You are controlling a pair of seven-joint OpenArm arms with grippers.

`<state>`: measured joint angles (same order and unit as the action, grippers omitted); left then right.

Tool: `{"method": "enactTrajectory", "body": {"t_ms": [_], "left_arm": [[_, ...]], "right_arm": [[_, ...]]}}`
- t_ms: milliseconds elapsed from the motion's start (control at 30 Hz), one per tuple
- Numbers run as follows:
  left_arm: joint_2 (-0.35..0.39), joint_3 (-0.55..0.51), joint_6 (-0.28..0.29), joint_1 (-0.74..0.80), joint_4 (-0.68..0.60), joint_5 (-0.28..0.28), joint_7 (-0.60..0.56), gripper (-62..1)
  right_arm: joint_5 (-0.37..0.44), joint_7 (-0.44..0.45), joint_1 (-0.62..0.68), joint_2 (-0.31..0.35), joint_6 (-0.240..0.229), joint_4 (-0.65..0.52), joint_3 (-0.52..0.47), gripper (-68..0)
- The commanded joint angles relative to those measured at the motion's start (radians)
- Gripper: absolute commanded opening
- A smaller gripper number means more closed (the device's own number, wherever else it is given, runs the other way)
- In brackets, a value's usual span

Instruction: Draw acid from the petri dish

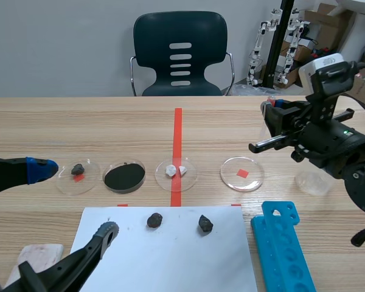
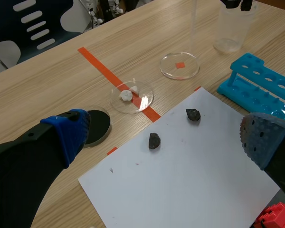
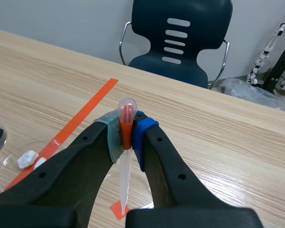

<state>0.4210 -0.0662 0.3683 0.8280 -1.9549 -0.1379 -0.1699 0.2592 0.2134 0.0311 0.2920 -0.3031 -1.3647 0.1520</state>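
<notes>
A clear petri dish (image 1: 241,173) with a red tape square under it stands right of the red centre line, also seen in the left wrist view as the dish (image 2: 180,65). My right gripper (image 1: 270,114) hangs above and slightly right of it. In the right wrist view this gripper (image 3: 127,135) is shut on a clear pipette (image 3: 125,175) with an orange-red bulb, held upright with its tip just above the red square. My left gripper (image 1: 73,202) is open and holds nothing, raised at the near left over the white paper's corner.
Three more dishes stand in the row: a dark rock dish (image 1: 78,175), a black dish (image 1: 125,176) and a white-bits dish (image 1: 176,172). Two dark rocks (image 1: 154,219) lie on white paper (image 1: 170,261). A blue tube rack (image 1: 283,243) and a clear beaker (image 1: 313,179) stand at the right.
</notes>
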Motion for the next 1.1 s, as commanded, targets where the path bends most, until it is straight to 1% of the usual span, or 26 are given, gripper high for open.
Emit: {"method": "enactTrajectory", "body": {"t_ms": [0, 167, 267, 367, 467, 567, 667, 833, 1067], "left_arm": [[-0.002, -0.003, 0.000, 0.000, -0.010, -0.006, -0.020, 1.4], [-0.002, -0.003, 0.000, 0.000, -0.010, -0.006, -0.020, 1.4], [-0.002, -0.003, 0.000, 0.000, -0.010, -0.006, -0.021, 1.4], [-0.002, -0.003, 0.000, 0.000, -0.010, -0.006, -0.021, 1.4], [-0.002, -0.003, 0.000, 0.000, -0.010, -0.006, -0.020, 1.4], [-0.002, -0.003, 0.000, 0.000, -0.010, -0.006, -0.020, 1.4], [-0.002, -0.003, 0.000, 0.000, -0.010, -0.006, -0.020, 1.4], [-0.002, -0.003, -0.001, 0.000, -0.010, -0.006, -0.021, 1.4], [-0.002, -0.003, 0.000, 0.000, -0.010, -0.006, -0.020, 1.4]], "right_arm": [[-0.017, 0.037, -0.017, 0.001, 0.001, -0.015, -0.006, -66.9], [-0.083, 0.077, -0.017, -0.005, 0.009, -0.014, -0.006, -66.9], [-0.118, 0.103, -0.017, -0.005, 0.027, -0.006, -0.006, -66.9], [-0.125, 0.129, -0.017, -0.005, 0.027, 0.015, -0.006, -66.9], [-0.126, 0.164, -0.017, -0.005, 0.046, 0.048, -0.006, -66.9], [-0.126, 0.200, -0.017, -0.005, 0.046, 0.079, -0.006, -66.9], [-0.152, 0.257, -0.017, -0.005, 0.046, 0.110, -0.006, -66.9], [-0.170, 0.311, -0.017, -0.005, 0.050, 0.127, -0.006, -66.9], [-0.171, 0.334, -0.017, -0.016, 0.051, 0.135, -0.006, -66.9]]}}
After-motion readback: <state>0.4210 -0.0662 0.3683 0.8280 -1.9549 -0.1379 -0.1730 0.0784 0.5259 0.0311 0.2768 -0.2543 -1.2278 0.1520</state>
